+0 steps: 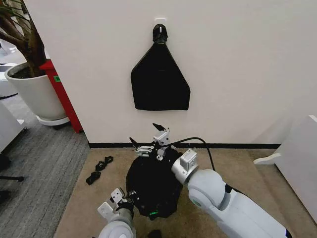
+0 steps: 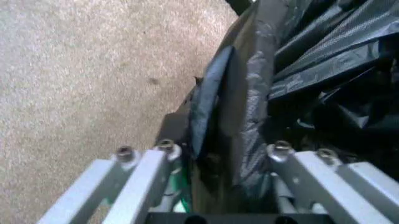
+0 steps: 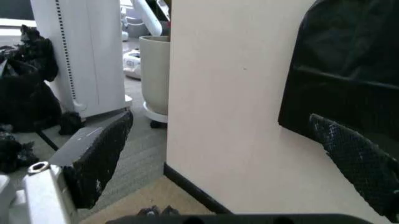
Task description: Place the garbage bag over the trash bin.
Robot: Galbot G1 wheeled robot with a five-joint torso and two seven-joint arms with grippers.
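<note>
The left end effector (image 2: 218, 163) is releasing the garbage bag (image 1: 153, 186) at its near rim. The right end effector (image 1: 151, 140), fingers apart and empty, hovers just beyond the bag's far edge.

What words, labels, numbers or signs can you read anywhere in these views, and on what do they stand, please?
None can be read.
Green tag on the red panel beside the white plant pot: too small to read.
Garbage bag, being released by the left gripper, the black sheet on the wall and the open right gripper above the bag: no print visible.
</note>
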